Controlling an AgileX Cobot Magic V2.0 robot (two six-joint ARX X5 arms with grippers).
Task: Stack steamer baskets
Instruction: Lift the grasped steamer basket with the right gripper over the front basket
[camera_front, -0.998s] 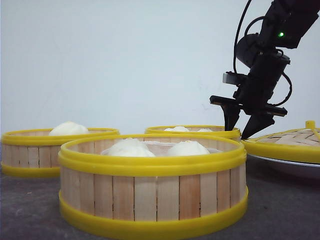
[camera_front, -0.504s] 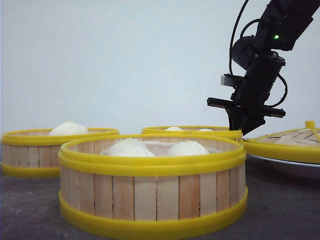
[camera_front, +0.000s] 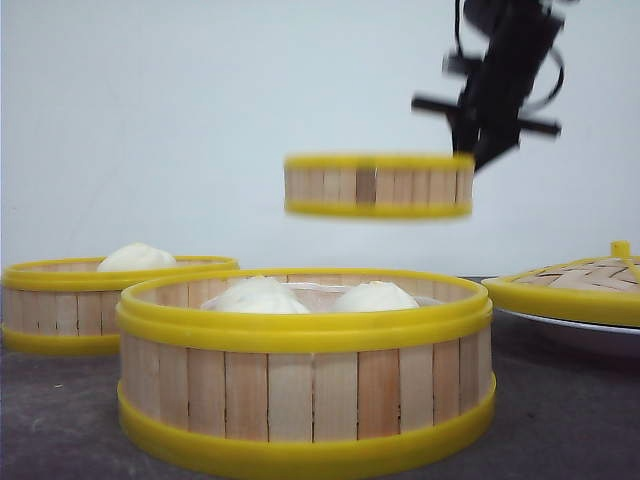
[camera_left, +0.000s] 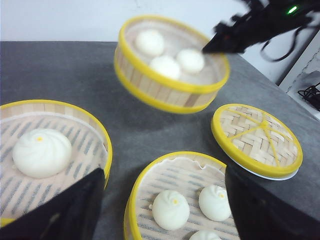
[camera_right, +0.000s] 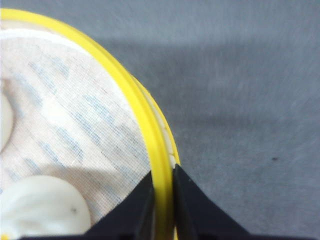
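Observation:
Three steamer baskets with slat walls and yellow rims hold white buns. One basket (camera_front: 378, 186) hangs in the air, its rim (camera_right: 160, 165) pinched by my right gripper (camera_front: 472, 155), which is shut on it; the left wrist view also shows this lifted basket (camera_left: 170, 62). A second basket (camera_front: 305, 365) stands on the table at the front, and the left wrist view has it (camera_left: 185, 195) between the fingers. The third basket (camera_front: 110, 300) sits at the left. My left gripper (camera_left: 162, 210) is open above the table, holding nothing.
A flat woven lid (camera_front: 575, 283) with a yellow rim and knob rests on a white plate (camera_front: 580, 333) at the right; the left wrist view shows the lid (camera_left: 257, 137) too. The table (camera_front: 560, 420) is dark grey.
My right gripper shut on the back basket's rim and lifted it off the table into the air. The other two baskets and the lid stayed put.

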